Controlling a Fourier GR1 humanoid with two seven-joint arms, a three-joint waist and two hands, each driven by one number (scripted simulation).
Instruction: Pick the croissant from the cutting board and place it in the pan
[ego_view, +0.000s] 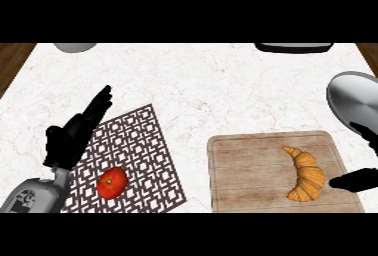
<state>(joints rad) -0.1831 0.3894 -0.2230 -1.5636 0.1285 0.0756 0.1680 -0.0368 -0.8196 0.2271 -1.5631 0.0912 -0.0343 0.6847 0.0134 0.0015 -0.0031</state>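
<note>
Nearest, at the lower right edge of the view, only the thumb and fingertips of the right hand (356, 180) showed, held open and apart. Just to its left, close but apparently not touching, the croissant (306, 175) lay on the wooden cutting board (244, 170), curving lengthwise along the board's right half. On the other side, the left hand (74, 135) rested over the left edge of a patterned mat (136, 145), fingers straight and held together, pointing away and holding nothing. A tomato (112, 182) sat on the mat, nearer than that hand and a little to its right. Beyond the right hand, against the right edge, stood the grey pan (358, 100), well apart from the croissant. Farthest off, a grey bowl (74, 47) and a dark object (294, 47) sat cut off at the counter's (221, 85) far side.
</note>
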